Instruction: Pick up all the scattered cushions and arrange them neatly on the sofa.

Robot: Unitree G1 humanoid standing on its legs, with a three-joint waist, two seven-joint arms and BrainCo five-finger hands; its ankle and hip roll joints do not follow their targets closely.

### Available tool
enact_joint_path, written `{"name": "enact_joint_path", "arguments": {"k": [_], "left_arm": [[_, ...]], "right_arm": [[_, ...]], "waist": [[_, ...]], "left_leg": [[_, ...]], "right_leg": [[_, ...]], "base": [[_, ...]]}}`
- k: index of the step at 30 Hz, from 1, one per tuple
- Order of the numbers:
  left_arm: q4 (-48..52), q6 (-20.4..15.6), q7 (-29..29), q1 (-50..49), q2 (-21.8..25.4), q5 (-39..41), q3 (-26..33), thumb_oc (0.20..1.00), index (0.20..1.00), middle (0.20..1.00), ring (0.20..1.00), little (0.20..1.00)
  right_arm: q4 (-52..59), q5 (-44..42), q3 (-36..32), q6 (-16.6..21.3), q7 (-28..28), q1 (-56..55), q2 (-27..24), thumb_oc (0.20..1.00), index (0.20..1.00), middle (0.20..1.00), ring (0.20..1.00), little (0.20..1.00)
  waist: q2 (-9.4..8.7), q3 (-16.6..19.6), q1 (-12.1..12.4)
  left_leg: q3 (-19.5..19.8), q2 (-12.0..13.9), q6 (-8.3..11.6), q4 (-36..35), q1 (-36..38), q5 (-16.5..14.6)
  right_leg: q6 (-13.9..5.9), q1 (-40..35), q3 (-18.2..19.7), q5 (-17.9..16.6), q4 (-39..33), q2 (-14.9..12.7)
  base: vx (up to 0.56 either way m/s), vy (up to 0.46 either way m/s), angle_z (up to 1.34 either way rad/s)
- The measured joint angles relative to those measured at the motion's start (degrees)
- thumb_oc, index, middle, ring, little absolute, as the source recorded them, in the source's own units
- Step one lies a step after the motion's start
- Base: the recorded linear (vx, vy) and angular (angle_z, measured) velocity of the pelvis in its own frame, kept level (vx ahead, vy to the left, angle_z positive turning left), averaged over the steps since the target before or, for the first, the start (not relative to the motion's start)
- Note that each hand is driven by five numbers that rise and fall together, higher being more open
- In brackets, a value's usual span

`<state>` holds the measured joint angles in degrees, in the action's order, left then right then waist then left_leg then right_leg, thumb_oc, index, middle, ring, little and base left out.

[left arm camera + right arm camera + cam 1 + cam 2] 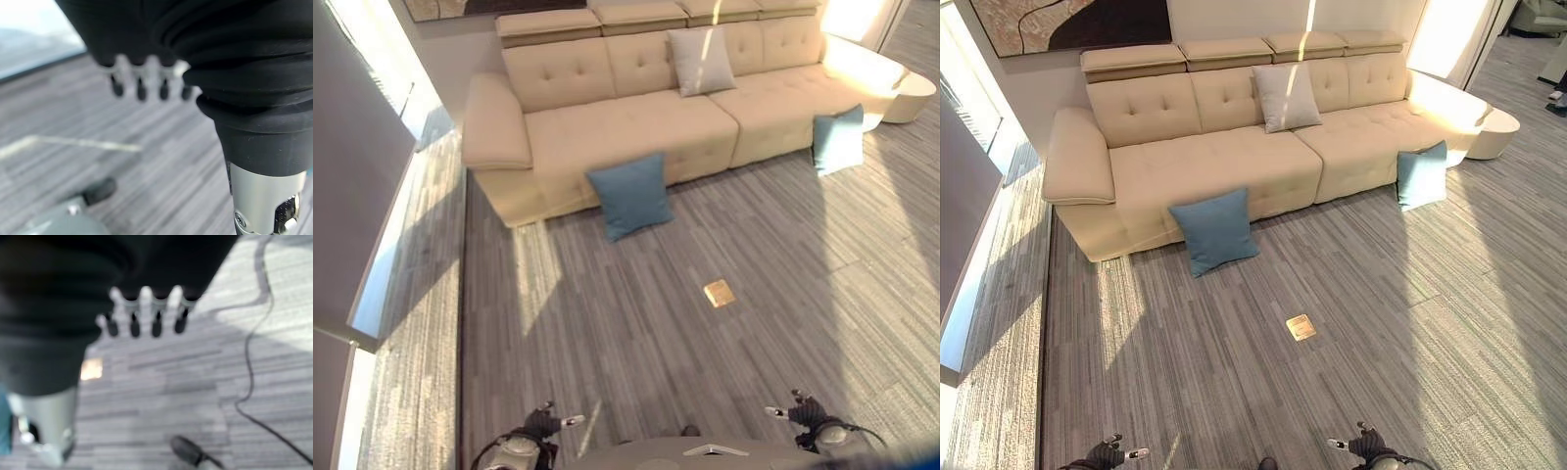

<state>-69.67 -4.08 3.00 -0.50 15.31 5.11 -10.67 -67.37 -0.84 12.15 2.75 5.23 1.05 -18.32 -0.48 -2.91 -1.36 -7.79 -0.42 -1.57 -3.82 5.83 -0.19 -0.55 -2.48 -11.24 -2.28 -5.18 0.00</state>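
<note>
Both hands hang loose-fingered and empty — left hand (pixel 544 422), right hand (pixel 806 410) — so best walk squarely up to the nearer blue cushion (pixel 629 194) leaning against the sofa (pixel 636 127) front edge before stooping

The small tan square (pixel 1301 327) on the floor is too small to identify.
</note>
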Motion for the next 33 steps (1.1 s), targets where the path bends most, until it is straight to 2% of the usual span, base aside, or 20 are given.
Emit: {"name": "enact_joint_path", "arguments": {"k": [7,23,33], "left_arm": [[0.53,-0.02,0.04,0.42,-0.05,0.03,-0.05,1.0,1.0,1.0,1.0,1.0],[0.91,-0.04,0.15,1.75,-0.86,-0.13,-0.58,1.0,1.0,1.0,1.0,1.0],[0.93,-0.04,1.14,1.96,-0.85,-0.22,-0.61,1.0,1.0,1.0,1.0,1.0]], "right_arm": [[-0.01,-0.11,-0.34,-0.04,0.01,-0.54,-0.14,1.0,1.0,1.0,1.0,1.0],[-1.09,-0.07,-0.43,-0.08,0.07,-0.78,-0.17,1.0,1.0,1.0,1.0,1.0],[-0.94,-0.04,-0.42,-0.11,0.07,0.16,-0.27,1.0,1.0,1.0,1.0,1.0]], "waist": [[0.39,-0.28,0.22],[1.61,-1.55,0.73],[1.04,-2.38,0.95]], "left_leg": [[0.19,0.07,0.28,-0.01,-0.21,-0.4],[0.49,0.03,0.1,-0.02,-0.28,-0.34],[0.05,-0.17,-0.16,-0.08,-1.2,-0.6]], "right_leg": [[0.59,0.32,-0.15,0.4,0.28,0.0],[0.45,-0.01,-0.43,0.37,-0.3,0.05],[0.43,1.59,0.45,0.45,0.16,0.04]], "base": [[0.02,0.002,0.01],[0.02,0.01,0.01],[0.02,0.05,-0.04]]}}
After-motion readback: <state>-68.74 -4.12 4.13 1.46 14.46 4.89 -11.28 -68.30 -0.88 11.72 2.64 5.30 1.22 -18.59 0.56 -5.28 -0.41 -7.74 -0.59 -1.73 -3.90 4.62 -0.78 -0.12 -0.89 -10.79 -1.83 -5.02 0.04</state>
